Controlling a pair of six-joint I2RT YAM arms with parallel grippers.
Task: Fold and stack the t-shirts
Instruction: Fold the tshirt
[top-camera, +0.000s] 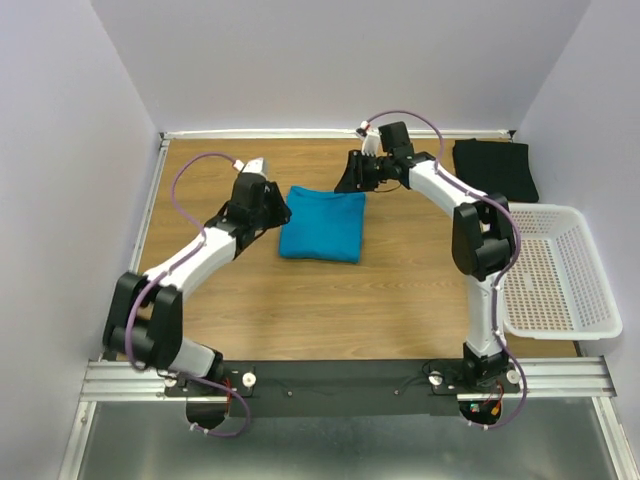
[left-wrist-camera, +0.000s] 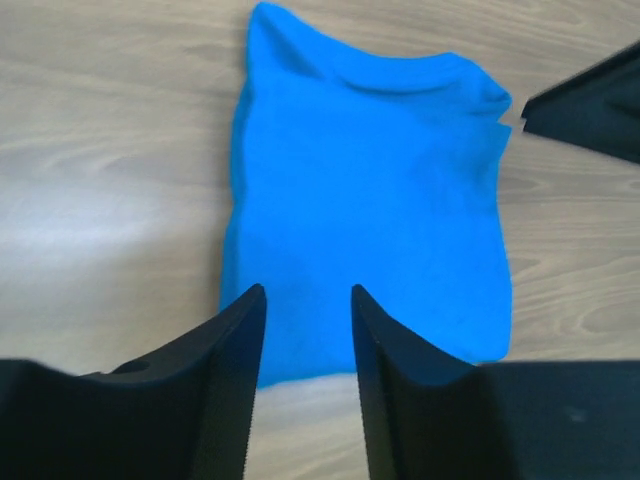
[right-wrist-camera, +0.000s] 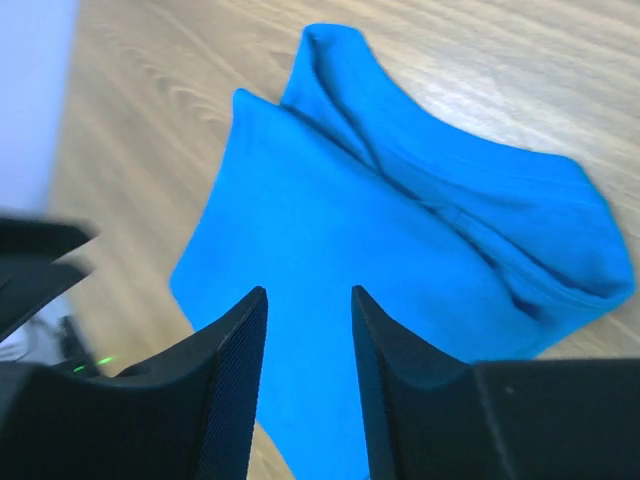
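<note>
From above, the folded teal-blue cloth t-shirt lies nearer the far edge of the table; the folded black cloth t-shirt fills its far right corner.

Left wrist: the left gripper stands parted, empty, over the blue shirt.

Right wrist: the right gripper likewise.

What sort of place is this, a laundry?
Probably a robotics test cell: a left arm and right arm bolted to a metal rail, plain walls round a wooden table, holding a teal-blue t-shirt and black t-shirt.
</note>
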